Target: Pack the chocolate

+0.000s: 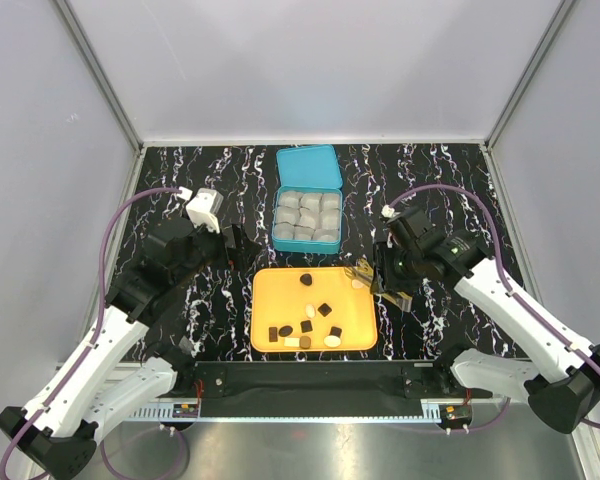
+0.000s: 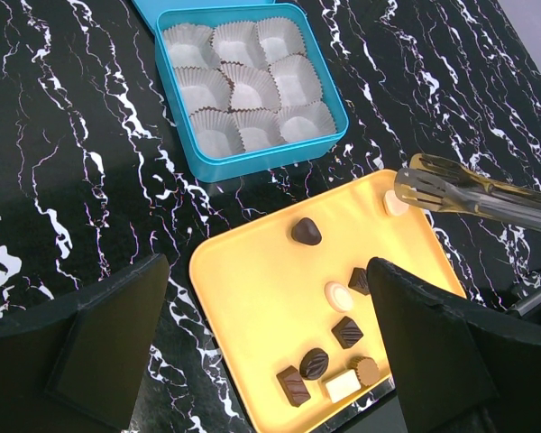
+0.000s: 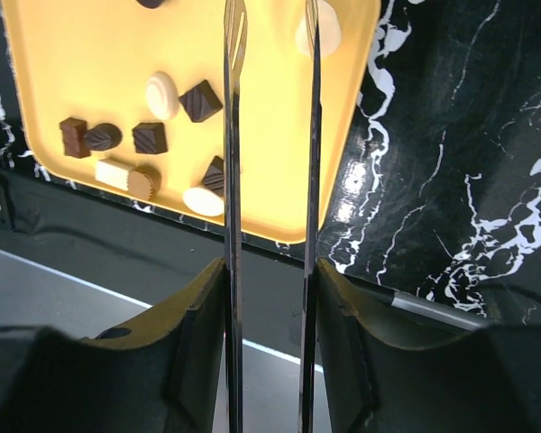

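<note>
Several dark and cream chocolates lie on the orange tray [image 1: 280,300], most near its front edge [image 1: 306,327]. One dark piece [image 1: 306,279] sits near the tray's back. A cream piece [image 1: 358,284] lies at the back right corner. My right gripper [image 1: 392,287] is shut on metal tongs [image 1: 365,272]. In the right wrist view the tongs [image 3: 233,135] have their arms apart, with nothing between them, and one tip lies over the cream piece [image 3: 325,32]. My left gripper [image 1: 242,243] is open and empty, left of the tray.
A teal box [image 1: 279,212] with white paper cups [image 1: 308,215] stands behind the tray, its lid [image 1: 308,167] open at the back. The left wrist view shows the box rim [image 2: 252,162], the empty cups [image 2: 243,86], and the tongs [image 2: 451,189].
</note>
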`<state>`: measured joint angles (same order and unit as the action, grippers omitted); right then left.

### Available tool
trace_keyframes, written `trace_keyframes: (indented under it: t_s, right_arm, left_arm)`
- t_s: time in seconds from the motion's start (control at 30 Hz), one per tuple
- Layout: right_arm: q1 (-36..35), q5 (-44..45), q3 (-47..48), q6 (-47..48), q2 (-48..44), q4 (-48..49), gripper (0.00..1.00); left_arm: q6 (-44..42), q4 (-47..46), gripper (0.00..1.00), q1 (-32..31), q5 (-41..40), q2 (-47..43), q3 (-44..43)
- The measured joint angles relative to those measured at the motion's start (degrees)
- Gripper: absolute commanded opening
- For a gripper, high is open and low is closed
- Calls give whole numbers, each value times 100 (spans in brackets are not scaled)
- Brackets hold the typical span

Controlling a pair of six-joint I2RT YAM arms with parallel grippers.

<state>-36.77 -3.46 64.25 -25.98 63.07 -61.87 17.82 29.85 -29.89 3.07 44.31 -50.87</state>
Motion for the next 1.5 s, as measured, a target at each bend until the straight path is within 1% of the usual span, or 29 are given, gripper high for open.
trace_keyframes:
  t_s: [0.43,0.9,1.5]
  right_arm:
    - [-120,127,-415,0,-4,-39,51]
    - [-326,444,-437,-61,157,-35,52]
    - [-525,588,-474,-90,376,-35,51]
  left_arm:
    - [0,4,99,0,0,0,76]
    - [0,4,99,0,0,0,76]
    - [0,4,99,0,-2,0,76]
